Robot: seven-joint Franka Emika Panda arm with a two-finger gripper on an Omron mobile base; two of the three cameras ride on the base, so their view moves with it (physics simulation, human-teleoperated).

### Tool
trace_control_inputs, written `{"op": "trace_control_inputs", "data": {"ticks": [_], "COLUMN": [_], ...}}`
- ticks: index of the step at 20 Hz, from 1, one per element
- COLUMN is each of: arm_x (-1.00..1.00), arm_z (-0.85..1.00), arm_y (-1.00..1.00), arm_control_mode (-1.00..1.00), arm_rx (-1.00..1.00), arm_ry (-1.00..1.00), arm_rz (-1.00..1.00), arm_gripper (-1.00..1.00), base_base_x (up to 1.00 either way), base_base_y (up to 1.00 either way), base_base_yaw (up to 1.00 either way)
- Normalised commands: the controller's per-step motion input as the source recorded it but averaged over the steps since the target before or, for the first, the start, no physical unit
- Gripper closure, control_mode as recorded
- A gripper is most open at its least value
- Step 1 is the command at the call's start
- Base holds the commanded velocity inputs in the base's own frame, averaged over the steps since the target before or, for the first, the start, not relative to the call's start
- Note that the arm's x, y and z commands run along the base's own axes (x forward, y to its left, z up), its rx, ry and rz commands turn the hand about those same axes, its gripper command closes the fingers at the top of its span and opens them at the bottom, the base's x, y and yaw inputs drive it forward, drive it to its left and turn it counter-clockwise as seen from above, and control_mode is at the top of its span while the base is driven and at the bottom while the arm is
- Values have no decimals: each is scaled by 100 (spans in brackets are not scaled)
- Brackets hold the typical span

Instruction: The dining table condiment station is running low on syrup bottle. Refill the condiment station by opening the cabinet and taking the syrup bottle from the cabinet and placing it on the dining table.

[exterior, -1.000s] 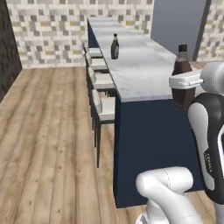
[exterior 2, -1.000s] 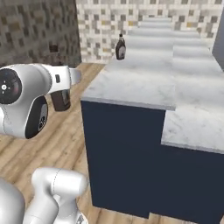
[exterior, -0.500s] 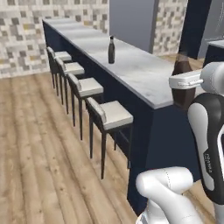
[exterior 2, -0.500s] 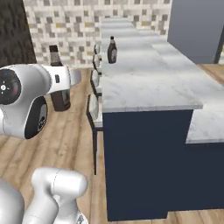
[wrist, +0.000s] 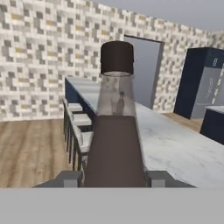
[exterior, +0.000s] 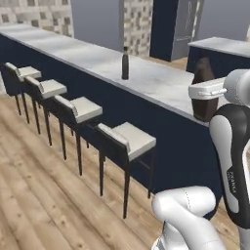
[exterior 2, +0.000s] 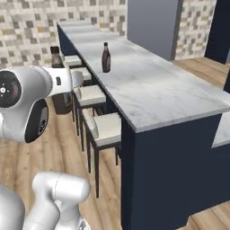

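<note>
Syrup bottle (wrist: 114, 131) is clamped in the fingers (wrist: 70, 178), one either side of its middle, held upright off the near end of the dining table (exterior: 161, 85) and not set down yet.

Going left to right in the left base view: a row of stools (exterior: 128, 139) along the navy front, then the second bottle (exterior: 125, 64) standing mid-surface, then the carried one (exterior: 204, 95) at the right by the white arm.

What could go wrong, I reckon: the bottle is tall with a narrow neck, so it could tip if it catches the marble edge on the way over. Coming in low would do it.

Hard to tell: the arm covers part of the bottle in both base views, so its height over the surface is unclear.
</note>
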Motion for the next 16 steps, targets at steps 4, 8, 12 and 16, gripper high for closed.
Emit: {"op": "trace_control_inputs", "data": {"ticks": [4,8,12,16], "arm_x": [0,0,0,0], "arm_z": [0,0,0,0], "arm_y": [0,0,0,0], "arm_control_mode": [100,100,100,100], "arm_rx": [0,0,0,0], "arm_ry": [0,0,0,0], "arm_rz": [0,0,0,0], "arm_gripper": [100,100,100,100], "base_base_x": [58,58,57,57], "base_base_y": [100,100,100,100], "base_base_yaw": [-50,-50,-49,-49]}}
